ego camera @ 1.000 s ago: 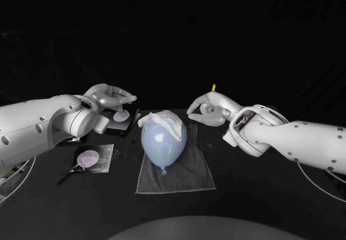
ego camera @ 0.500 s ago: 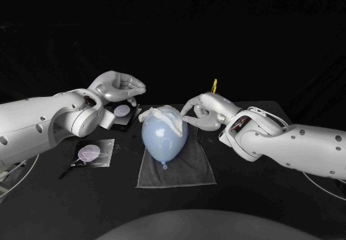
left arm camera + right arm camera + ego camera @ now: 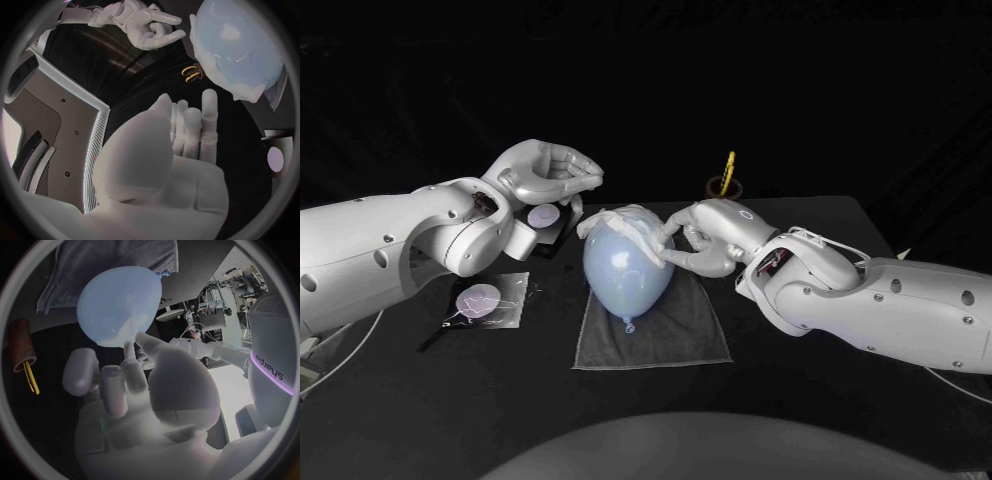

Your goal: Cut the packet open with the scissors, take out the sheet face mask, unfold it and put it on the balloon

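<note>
Right hand extends with thumb and fingertip meeting at the sheet face mask, draped over the balloon just before it; whether it grips cannot be told; left hand hovers part open, empty.

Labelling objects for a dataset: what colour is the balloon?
The balloon is pale blue, clearest in the head view.

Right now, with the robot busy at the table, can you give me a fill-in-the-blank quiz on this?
The pale blue ____ lies on a grey cloth. The robot's right hand touches the white ____ draped over its rounded end. The yellow-handled ____ stand in a brown holder behind that hand.
Missing: balloon; sheet mask; scissors.
</note>
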You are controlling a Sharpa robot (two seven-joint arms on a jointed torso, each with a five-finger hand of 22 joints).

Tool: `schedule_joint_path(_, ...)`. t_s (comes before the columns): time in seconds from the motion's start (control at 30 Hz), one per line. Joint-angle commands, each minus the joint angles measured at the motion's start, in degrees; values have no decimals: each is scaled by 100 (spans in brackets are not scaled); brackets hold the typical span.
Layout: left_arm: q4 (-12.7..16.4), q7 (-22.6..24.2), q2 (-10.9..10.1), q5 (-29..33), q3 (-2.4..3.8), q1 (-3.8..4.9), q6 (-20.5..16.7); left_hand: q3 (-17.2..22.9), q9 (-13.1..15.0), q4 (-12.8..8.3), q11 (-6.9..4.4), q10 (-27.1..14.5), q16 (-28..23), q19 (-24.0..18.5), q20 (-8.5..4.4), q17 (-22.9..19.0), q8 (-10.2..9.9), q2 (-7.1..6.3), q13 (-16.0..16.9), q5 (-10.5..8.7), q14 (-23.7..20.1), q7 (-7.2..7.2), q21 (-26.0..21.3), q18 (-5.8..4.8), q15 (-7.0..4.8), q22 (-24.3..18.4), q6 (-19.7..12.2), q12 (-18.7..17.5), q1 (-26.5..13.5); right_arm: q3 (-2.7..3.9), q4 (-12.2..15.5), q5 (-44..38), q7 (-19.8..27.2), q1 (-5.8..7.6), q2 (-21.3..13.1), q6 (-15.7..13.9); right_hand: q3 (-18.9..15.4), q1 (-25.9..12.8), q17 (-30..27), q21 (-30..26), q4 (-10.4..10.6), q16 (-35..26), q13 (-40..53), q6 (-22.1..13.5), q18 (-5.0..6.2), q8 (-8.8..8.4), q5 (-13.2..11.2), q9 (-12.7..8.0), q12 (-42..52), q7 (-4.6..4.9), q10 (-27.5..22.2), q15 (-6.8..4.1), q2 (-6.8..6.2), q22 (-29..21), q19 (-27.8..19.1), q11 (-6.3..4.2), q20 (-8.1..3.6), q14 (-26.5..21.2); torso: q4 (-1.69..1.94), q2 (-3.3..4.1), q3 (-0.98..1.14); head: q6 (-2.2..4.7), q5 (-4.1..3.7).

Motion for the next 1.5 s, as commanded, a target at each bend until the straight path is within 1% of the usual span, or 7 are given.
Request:
schedule_joint_path(0.03, 24, 170, 1, 95, 5, -12, 162, 41, -8, -8, -33, 22, 38, 11, -23, 24, -11, -55, 8, -5, 41, -5, 27, 90, -5, 9, 48, 44, -26, 3, 21, -385, -388, -20, 17, -102, -24, -55, 306, 43, 33, 24, 32, 48, -54, -22, -32, -8, 34, -5, 54, -5, -2, 25, 55, 10, 9, 141, 3, 0, -1, -1, 5)
schedule_joint_path(0.4, 35, 153, 8, 173, 5, -19, 216, 52, -18, -4, -37, 15, 58, 24, -29, 98, -10, -61, 17, -5, 100, -7, 39, 91, -10, 14, 51, 68, -42, 1, -13, -516, -744, -85, 132, 31, -261, -257, 309, -1, 297, -3, 45, 90, -45, -67, -107, -26, -13, -15, 53, -11, -150, 14, 41, 6, 2, 147, 10, -2, -8, -1, 2)
schedule_joint_path(0.53, 35, 147, 13, 202, 6, -19, 226, 57, -21, -4, -39, 14, 64, 29, -31, 123, -10, -62, 20, -5, 121, -8, 43, 91, -12, 16, 52, 77, -45, 0, -25, -542, -793, -111, 165, 113, -319, -284, 311, -6, 358, -10, 48, 110, -44, -64, -105, -24, -24, -21, 51, -12, -163, 16, 38, 3, 2, 146, 8, 0, -12, -1, 14)
schedule_joint_path(0.77, 34, 138, 18, 227, 6, -20, 246, 65, -26, -5, -41, 12, 74, 36, -34, 158, -10, -65, 23, -5, 149, -10, 49, 91, -15, 18, 52, 88, -48, -3, -25, -580, -835, -147, 189, 197, -356, -288, 331, 5, 395, -8, 71, 137, -46, -52, -105, -18, -16, -31, 62, -17, -167, 26, 43, -5, 0, 154, 6, -6, -5, -1, 42)
schedule_joint_path(0.97, 28, 125, 21, 242, 6, -20, 260, 74, -31, -7, -43, 12, 80, 43, -36, 177, -10, -66, 27, -5, 167, -11, 55, 91, -17, 21, 53, 99, -47, -4, 4, -630, -853, -166, 202, 248, -383, -174, 396, 58, 429, 2, 121, 246, -56, 8, -102, 14, -5, -83, 92, -50, -122, 68, 72, -49, -22, 183, 5, -4, -3, -1, 37)
schedule_joint_path(1.1, 27, 119, 25, 260, 6, -20, 273, 74, -31, -7, -43, 12, 80, 43, -36, 177, -10, -66, 27, -5, 167, -11, 55, 91, -17, 21, 53, 99, -47, -5, -3, -692, -881, -175, 212, 304, -328, 21, 465, 126, 386, 15, 183, 335, -71, 63, -110, 51, 15, -135, 132, -90, -46, 119, 110, -96, -56, 214, 3, -2, -4, -1, 38)
schedule_joint_path(1.5, 19, 107, 44, 290, 6, -21, 302, 97, -41, -17, -48, 10, 86, 53, -43, 188, -11, -69, 33, -5, 185, -12, 66, 91, -22, 26, 50, 120, -35, -6, -24, -901, -965, -198, 271, 426, -117, 364, 625, 292, 239, 48, 410, 446, -111, 127, -126, 115, 127, -219, 265, -159, 103, 243, 200, -175, -129, 288, 4, -3, -6, -1, 74)
